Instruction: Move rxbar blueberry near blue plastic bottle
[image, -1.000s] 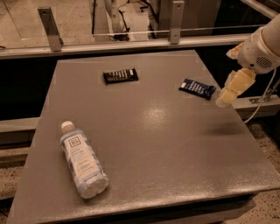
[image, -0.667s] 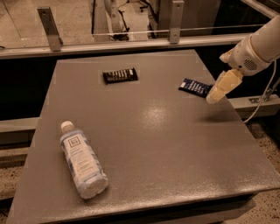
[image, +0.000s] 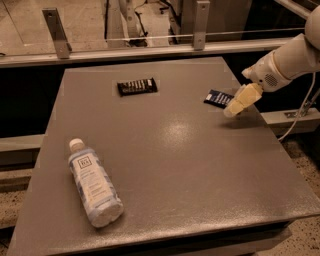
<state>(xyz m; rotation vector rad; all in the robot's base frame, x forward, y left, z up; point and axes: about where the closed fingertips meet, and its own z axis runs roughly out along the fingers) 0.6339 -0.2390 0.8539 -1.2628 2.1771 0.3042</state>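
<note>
Hand (image: 232, 110): I see it low over the right side of the tabletop (image: 175, 165); apart or together, I cannot tell.
rxbar blueberry (image: 217, 98): flat at rear right, just beside the hand.
blue plastic bottle (image: 94, 184): lying front left, well apart from it.

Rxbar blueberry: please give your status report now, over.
Gripper beside rxbar blueberry, lying flat near right edge of table. Blue plastic bottle on its side, front left. Black bar at back, off the line.

The rxbar blueberry (image: 217, 98) is lying flat by the right edge, the gripper (image: 231, 111) hanging just beside it; the blue plastic bottle (image: 94, 182) is lying sideways near the front-left corner.
</note>
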